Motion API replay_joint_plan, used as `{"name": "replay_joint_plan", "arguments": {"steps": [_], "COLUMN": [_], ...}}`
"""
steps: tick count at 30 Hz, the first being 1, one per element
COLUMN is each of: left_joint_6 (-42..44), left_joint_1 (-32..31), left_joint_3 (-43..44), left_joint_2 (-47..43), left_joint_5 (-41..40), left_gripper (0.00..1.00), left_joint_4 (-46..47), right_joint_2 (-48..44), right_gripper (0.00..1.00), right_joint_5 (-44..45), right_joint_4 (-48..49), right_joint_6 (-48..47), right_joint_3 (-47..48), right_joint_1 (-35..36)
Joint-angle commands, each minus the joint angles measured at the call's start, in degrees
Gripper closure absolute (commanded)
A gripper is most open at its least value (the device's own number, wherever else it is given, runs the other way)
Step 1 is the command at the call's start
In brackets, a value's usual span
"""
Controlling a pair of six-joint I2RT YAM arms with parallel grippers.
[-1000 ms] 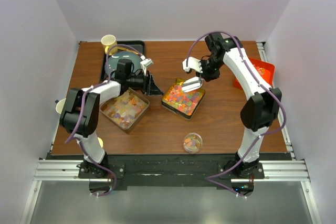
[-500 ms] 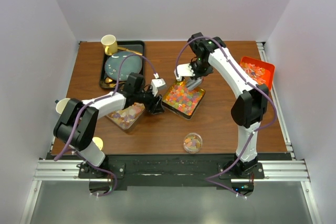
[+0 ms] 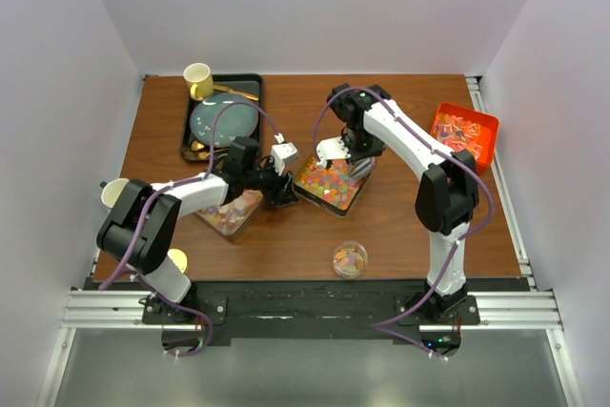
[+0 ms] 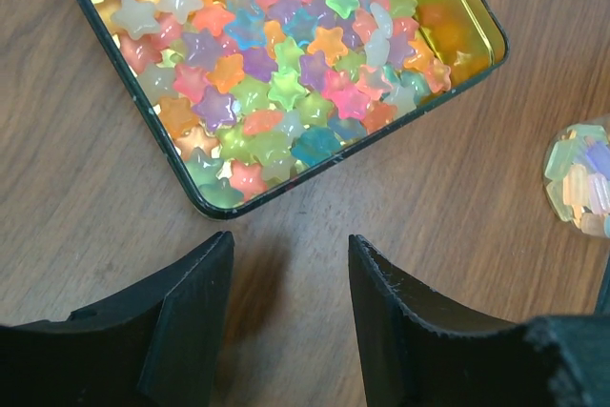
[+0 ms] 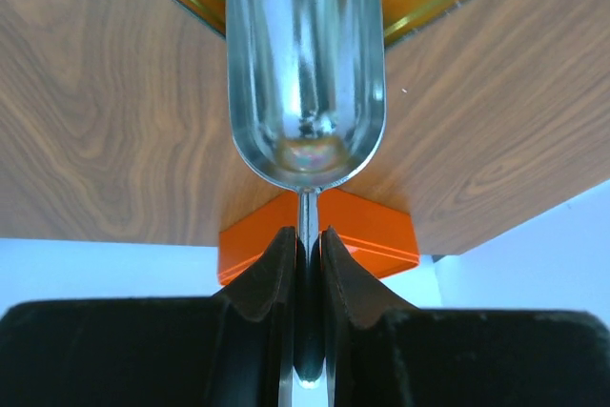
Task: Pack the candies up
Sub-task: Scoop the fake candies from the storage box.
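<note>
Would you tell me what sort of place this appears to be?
Probably a robotics lab test cell: plain white walls box in one wooden table, the left arm and right arm are mounted on a metal rail at its near edge, and a tin of star candies sits out as practice material.

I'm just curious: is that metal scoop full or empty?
Empty, as far as visible: the scoop shows only bare shiny metal inside.
</note>
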Motion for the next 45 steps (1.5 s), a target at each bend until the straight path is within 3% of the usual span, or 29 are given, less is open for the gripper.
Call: {"name": "replay_joint_plan", "arguments": {"steps": [1,11,19,31,40,45], "left_joint_6": [-0.61,-1.40,-2.10,-5.00,-7.29,-9.48], "left_joint_1": [0.16,-0.28,-0.37,-0.45,-0.45,-0.37], "left_joint_3": [-1.61,-3.63,-5.04,-4.69,-4.87,-3.99], "left_joint_2": [1.23,3.16,4.13,7.03,8.61,8.79], "left_joint_5": [0.38,3.98,7.32,8.55,9.26,9.35], "left_gripper": [0.44,0.46,0.47,0.48,0.49,0.50], "left_joint_4": [5.20,8.63,11.97,16.09,19.00,17.69], "right_joint_2": [1.58,3.35,-0.96,7.56,11.60,9.68], "right_gripper": [1.00,1.00,1.00,1.00,1.00,1.00], "right_joint_5": [0.34,-8.11,-10.05,-9.69,-14.34,-20.49], "right_joint_4": [-5.20,-4.24,0.68,-1.16,2.09,10.59], "right_joint_6": [8.84,20.99,16.00,15.11,21.16,24.33], "right_joint_3": [1.45,1.37,-4.34,3.91,5.50,1.03], "right_joint_1": [0.52,0.52,0.61,2.45,4.57,4.57]}}
